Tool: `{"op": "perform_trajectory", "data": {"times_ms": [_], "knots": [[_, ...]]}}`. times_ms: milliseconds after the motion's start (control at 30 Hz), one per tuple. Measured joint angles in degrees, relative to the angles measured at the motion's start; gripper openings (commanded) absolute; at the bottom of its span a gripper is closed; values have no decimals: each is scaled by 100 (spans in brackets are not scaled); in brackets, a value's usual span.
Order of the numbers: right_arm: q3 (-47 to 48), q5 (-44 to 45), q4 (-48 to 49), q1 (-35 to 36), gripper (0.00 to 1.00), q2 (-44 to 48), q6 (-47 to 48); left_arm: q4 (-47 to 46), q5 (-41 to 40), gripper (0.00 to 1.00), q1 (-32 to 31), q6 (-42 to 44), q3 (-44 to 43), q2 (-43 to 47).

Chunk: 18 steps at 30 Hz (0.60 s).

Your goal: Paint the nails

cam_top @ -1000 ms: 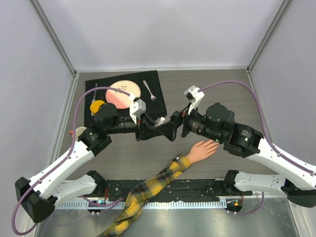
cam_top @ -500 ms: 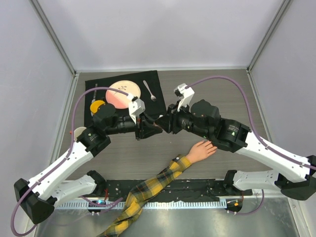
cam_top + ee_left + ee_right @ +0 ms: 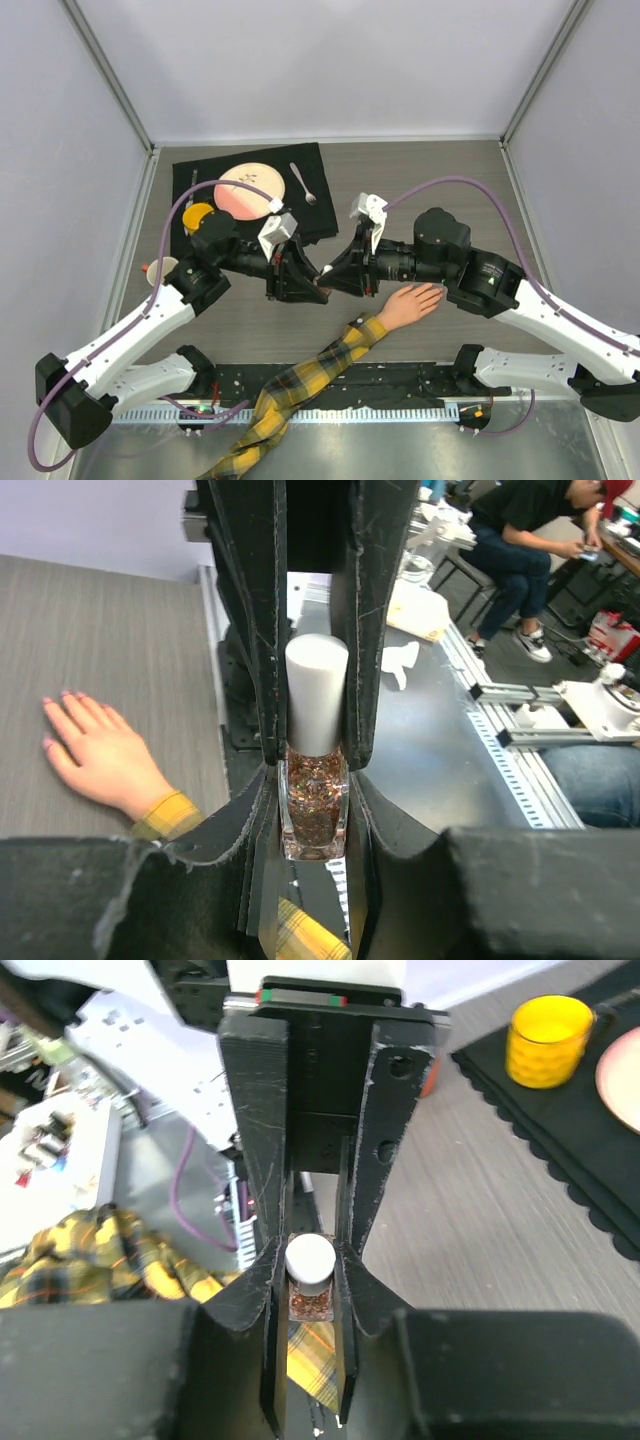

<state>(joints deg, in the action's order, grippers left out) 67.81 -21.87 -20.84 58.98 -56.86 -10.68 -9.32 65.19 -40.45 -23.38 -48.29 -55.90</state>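
Note:
A pale mannequin hand (image 3: 405, 303) lies palm down on the table, its arm in a yellow plaid sleeve (image 3: 310, 380). Its nails (image 3: 64, 695) look pink at the fingertips. My left gripper (image 3: 310, 283) is shut on the glass body of a copper-glitter nail polish bottle (image 3: 314, 802), held above the table left of the hand. My right gripper (image 3: 332, 282) faces it from the right. Its fingers press both sides of the bottle's white cap (image 3: 310, 1257), which also shows in the left wrist view (image 3: 317, 692).
A black placemat (image 3: 322, 218) at the back left carries a pink plate (image 3: 250, 190), a fork (image 3: 303, 183) and a yellow cup (image 3: 197, 215). A small white dish (image 3: 160, 268) sits by the left arm. Grey walls enclose the table on three sides.
My right gripper closed round the bottle's cap. Both grippers shifted slightly toward the near edge.

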Motion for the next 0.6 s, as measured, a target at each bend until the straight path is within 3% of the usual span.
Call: {"op": "perform_trajectory", "data": {"times_ms": [133,233,467,600], "knots": [[0,715,-125,15,79,-7,-225,297,-483,0,28,313,-136,-83],[63,1550,-487,24,86,-2,-509,691,-1088,0,28,708,-348,-116],[492,3016,-1019,24,81,63,-1187,1084,-2028,0,33,1174,-479,-127],[765,3281,-1119,31,64,-87,-1366,1095,-2142,0,33,1211,-479,-149]]}}
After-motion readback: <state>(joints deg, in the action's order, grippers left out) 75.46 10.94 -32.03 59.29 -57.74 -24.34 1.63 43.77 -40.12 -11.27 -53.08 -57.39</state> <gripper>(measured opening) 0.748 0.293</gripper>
